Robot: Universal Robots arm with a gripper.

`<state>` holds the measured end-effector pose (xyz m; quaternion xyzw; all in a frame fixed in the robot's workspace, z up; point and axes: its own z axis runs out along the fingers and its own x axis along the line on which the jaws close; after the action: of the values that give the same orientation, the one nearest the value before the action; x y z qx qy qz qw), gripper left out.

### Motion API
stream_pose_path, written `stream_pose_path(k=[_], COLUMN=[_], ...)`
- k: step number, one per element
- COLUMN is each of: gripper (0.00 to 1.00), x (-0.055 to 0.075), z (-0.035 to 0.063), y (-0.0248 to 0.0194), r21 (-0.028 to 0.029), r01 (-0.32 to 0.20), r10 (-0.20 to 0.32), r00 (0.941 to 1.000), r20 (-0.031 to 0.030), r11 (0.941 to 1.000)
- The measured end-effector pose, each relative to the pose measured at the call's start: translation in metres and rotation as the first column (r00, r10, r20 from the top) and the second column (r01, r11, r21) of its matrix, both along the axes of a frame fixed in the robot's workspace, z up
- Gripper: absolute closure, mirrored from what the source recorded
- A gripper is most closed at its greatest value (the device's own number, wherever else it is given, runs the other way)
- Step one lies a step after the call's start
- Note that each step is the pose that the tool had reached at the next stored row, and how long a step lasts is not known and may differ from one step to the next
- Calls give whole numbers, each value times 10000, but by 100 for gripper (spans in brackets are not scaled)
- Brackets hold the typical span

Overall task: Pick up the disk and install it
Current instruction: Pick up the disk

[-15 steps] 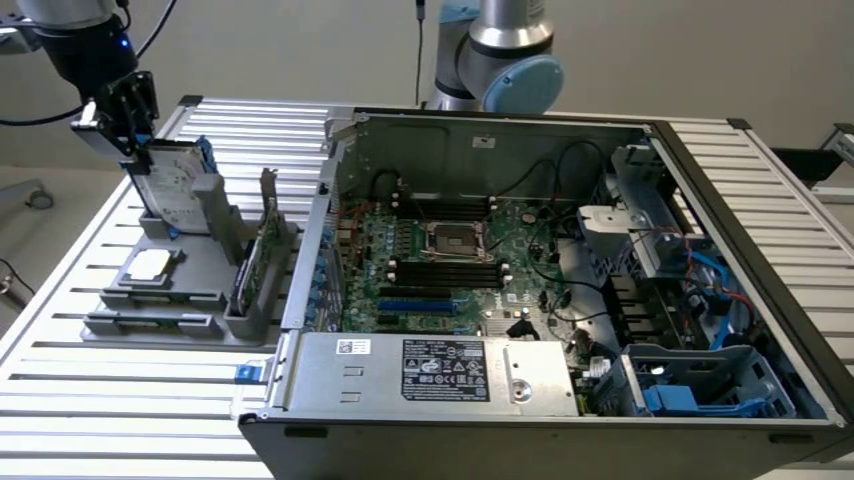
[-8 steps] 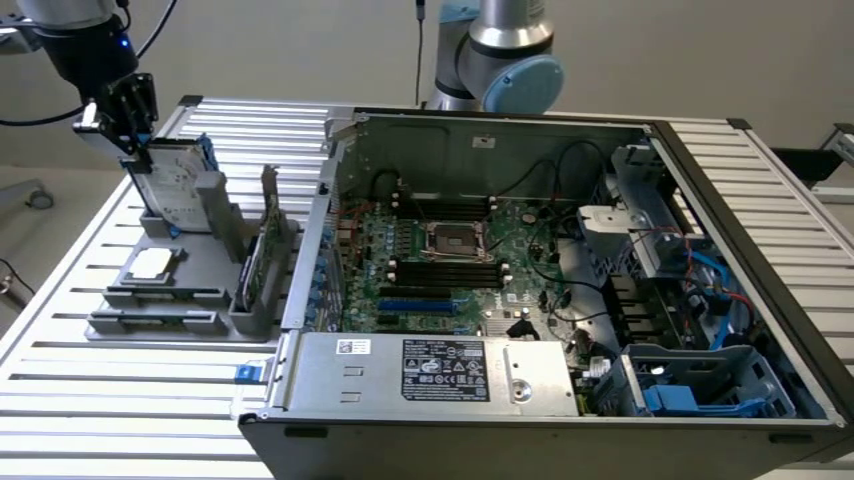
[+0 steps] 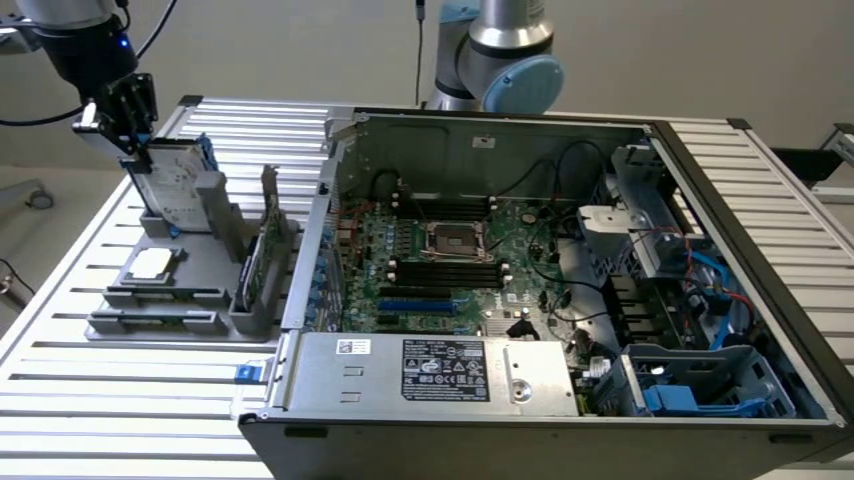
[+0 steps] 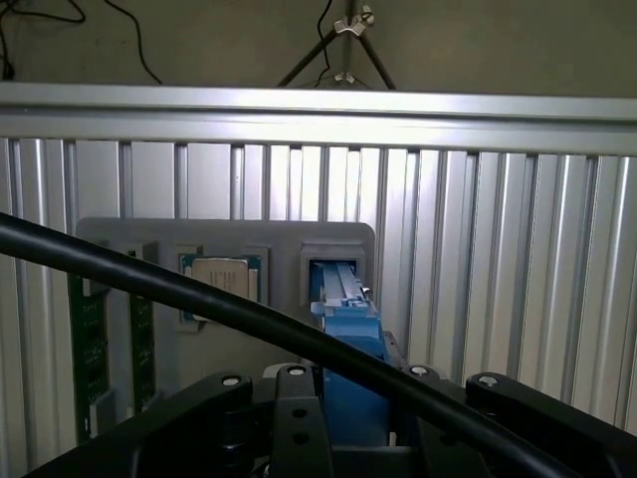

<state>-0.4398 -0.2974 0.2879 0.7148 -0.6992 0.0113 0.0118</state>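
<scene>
Exterior view shows the disk (image 3: 171, 180) upright, wrist view its blue carrier (image 4: 348, 317).

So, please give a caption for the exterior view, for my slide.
Pincer at the top of the upright disk in a grey holder, beside an open computer case.

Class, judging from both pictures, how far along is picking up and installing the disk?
Done: the gripper is at the disk, which stands upright in the grey holder. In hand: the jaws are closed on its top edge, the blue carrier between them. Left: the disk is not lifted out yet, nor placed in the open computer case.
</scene>
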Motion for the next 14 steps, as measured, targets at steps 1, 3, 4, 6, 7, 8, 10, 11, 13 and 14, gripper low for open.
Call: stream_pose_path(k=[1, 3, 4, 6, 7, 8, 10, 11, 13, 14], gripper=[67, 67, 67, 67, 67, 67, 67, 67, 67, 67], x=[-2, -5, -6, -7, -7, -7, -7, -7, -7, -7], z=[0, 0, 1, 1, 0, 0, 0, 0, 0, 0], y=[0, 0, 0, 0, 0, 0, 0, 0, 0, 0], r21=[0, 0, 0, 0, 0, 0, 0, 0, 0, 0], r01=[11, 40, 54, 73, 76, 78, 77, 77, 78, 77], r10=[-11, -40, -54, -73, -76, -78, -77, -77, -78, -77], r00=[10000, 10000, 10000, 10000, 10000, 10000, 10000, 10000, 10000, 10000], r20=[-1, -1, -1, -1, -1, -1, -1, -2, -1, -1], r11=[10000, 10000, 10000, 10000, 10000, 10000, 10000, 10000, 10000, 10000])
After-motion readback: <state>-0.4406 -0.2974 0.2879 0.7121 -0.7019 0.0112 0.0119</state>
